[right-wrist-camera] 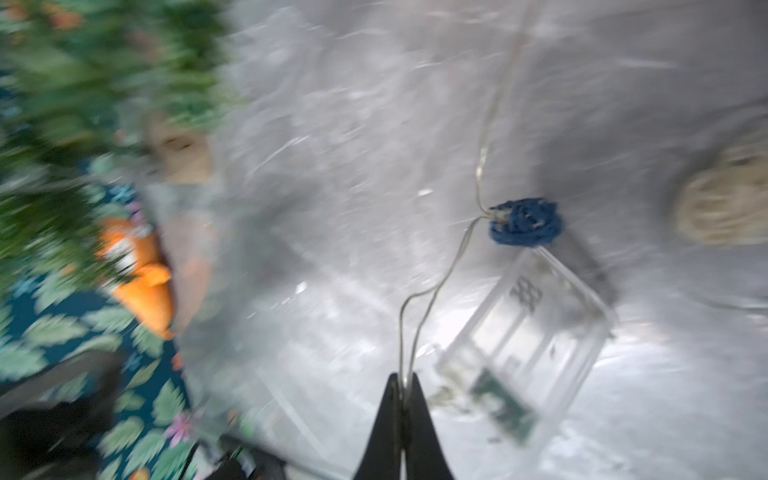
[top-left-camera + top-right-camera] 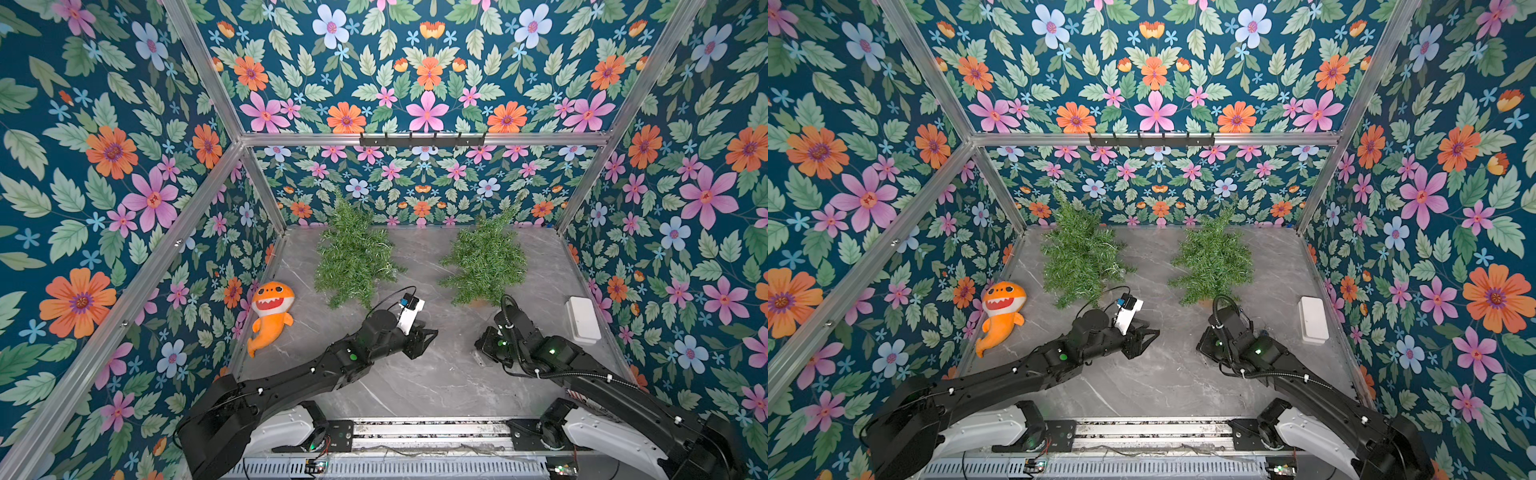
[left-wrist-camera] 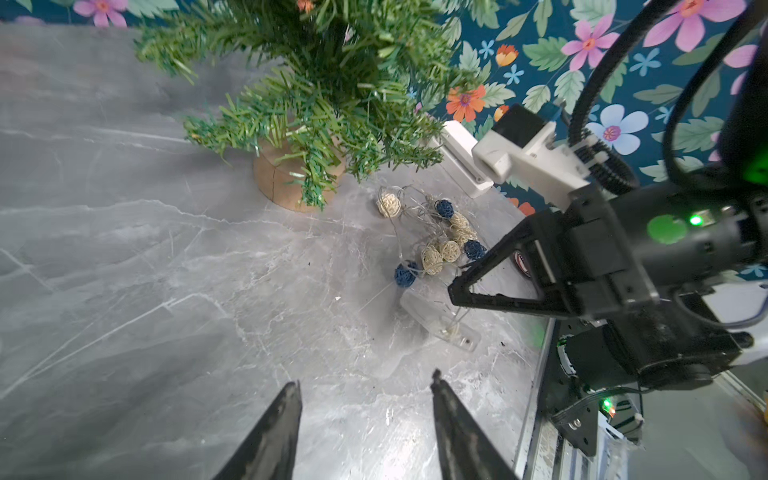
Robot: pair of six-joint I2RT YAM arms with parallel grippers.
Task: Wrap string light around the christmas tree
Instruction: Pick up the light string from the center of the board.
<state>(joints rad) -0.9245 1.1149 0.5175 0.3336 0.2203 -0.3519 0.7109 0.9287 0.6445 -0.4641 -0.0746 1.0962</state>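
Note:
Two green christmas trees [image 2: 353, 257] [image 2: 486, 257] stand at the back of the grey marble table in both top views. In the left wrist view the string light [image 3: 432, 257], a tangle of cream and blue woven balls on thin wire, lies on the table beside the right tree's wooden base [image 3: 291, 178], with its clear battery box [image 3: 436, 316] close by. My right gripper [image 1: 402, 380] is shut on the wire, a doubled strand running up to a blue ball [image 1: 525, 222]. The left gripper [image 3: 365, 380] hangs open over bare table, apart from the lights, in front of the left tree [image 2: 1077, 253].
An orange shark plush [image 2: 270, 311] lies at the left wall. A white box [image 2: 582, 320] sits against the right wall. A black hook rail [image 2: 422, 139] hangs on the back frame. Floral walls enclose the table on three sides.

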